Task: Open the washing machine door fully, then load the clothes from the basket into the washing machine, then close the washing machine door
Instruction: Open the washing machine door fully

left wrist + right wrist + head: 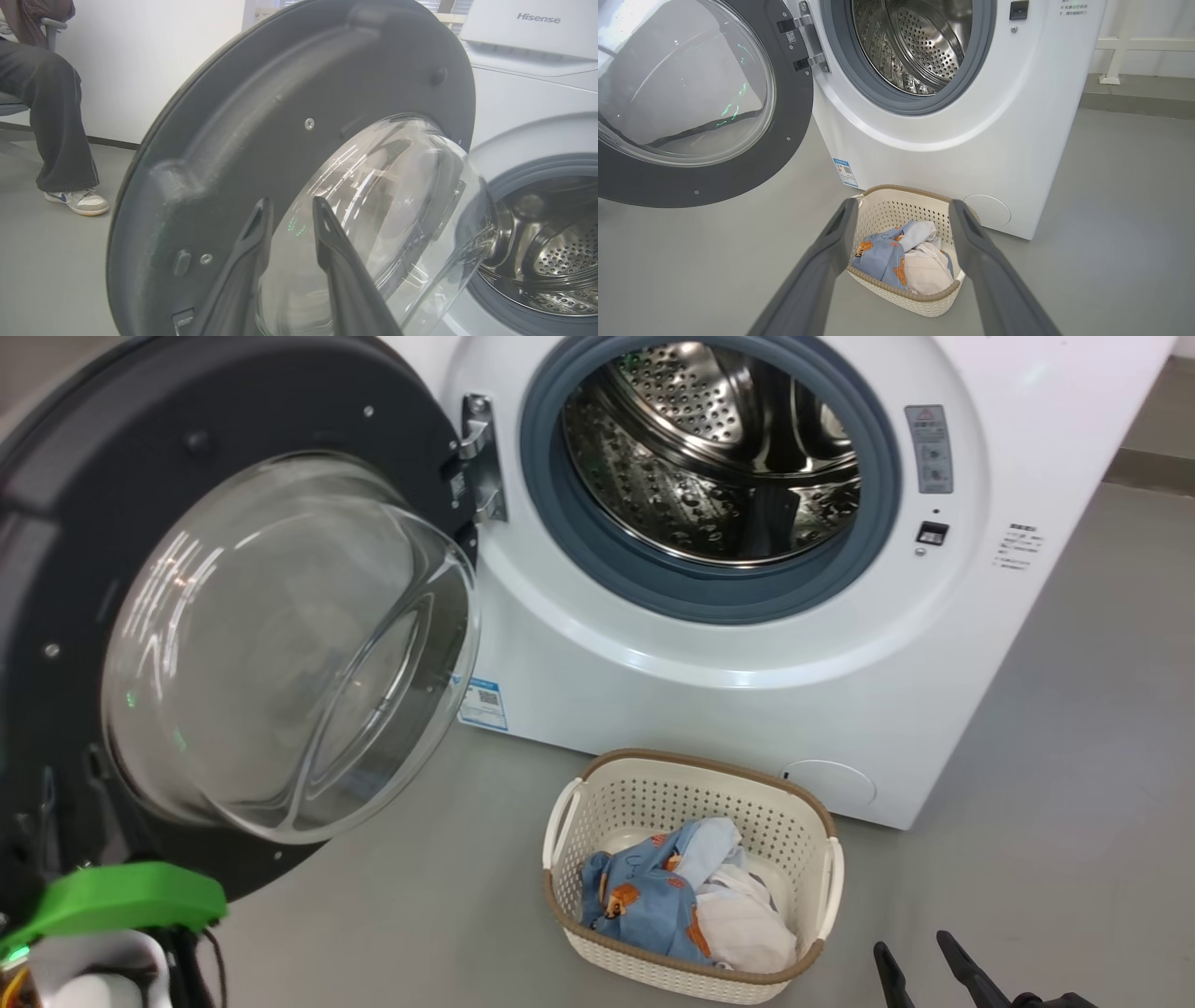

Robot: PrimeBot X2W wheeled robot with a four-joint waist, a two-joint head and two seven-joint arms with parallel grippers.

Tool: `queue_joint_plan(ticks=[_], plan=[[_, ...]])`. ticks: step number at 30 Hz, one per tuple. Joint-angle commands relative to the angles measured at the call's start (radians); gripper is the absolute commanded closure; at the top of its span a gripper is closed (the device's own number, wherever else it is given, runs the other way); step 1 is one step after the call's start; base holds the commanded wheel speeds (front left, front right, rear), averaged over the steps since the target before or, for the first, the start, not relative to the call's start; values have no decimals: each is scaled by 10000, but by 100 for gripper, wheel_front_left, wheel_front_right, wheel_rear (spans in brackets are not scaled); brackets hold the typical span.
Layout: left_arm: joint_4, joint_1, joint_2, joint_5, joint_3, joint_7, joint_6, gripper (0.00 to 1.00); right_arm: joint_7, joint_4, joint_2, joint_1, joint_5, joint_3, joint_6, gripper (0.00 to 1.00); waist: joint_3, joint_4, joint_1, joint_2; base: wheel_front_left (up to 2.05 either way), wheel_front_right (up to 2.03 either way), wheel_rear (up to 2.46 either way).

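Note:
The washing machine (747, 709) stands with its steel drum (719, 448) exposed. The washing machine door (233, 644) is swung out wide to the left on its hinge. My left gripper (292, 205) is close to the door's inner side (280, 116), by the glass bowl, with its fingers slightly parted and nothing between them. The basket (691, 761) sits on the floor in front of the machine. It holds the clothes: a light blue printed garment (644, 896) and a white one (747, 924). My right gripper (903, 205) hangs wide open above and before the basket (901, 298), apart from it.
In the left wrist view a person's leg (65, 116) and shoe (79, 201) are on the grey floor beyond the door. A green part of my left arm (121, 896) sits under the door's lower edge. Bare floor lies right of the basket.

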Motion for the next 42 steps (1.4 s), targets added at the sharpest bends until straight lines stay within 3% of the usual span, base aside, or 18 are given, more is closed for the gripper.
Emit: queue_joint_plan(ticks=[1,3,4,8,11,26,34,42], plan=[[-777,74,170,70,176,-62,-49,53,-120,-215,-112,-276,27,271,62,0,-60,-159,0,-1,0,0,0],[-1471,387,65,124,2,-36,-42,13,-120,-236,-123,-314,27,285,62,0,-93,-280,0,-1,0,0,0],[-1821,531,18,136,-90,17,-39,0,-120,-245,-134,-331,24,297,62,0,-98,-345,0,-1,0,0,0],[-3213,1060,-115,258,-598,255,-96,0,-120,-296,-168,-415,-12,320,62,0,-83,-672,0,-1,0,0,0],[-3878,1581,-63,517,-1151,252,-408,0,-120,-427,-138,-491,-125,289,62,0,-41,-1106,0,-1,0,0,0],[-2644,3318,-101,754,-1475,-51,-1167,0,-120,-1036,-85,-739,-423,417,62,0,-49,-3188,0,-1,0,0,0],[-2276,3928,-446,756,-1111,-60,-1716,0,-120,-1223,-63,-556,-492,298,62,0,-49,-3699,0,-1,0,0,0],[-2010,4127,-564,1049,-761,-61,-1680,0,-120,-1285,-31,-476,-493,246,62,0,-45,-3897,0,-1,0,0,0]])
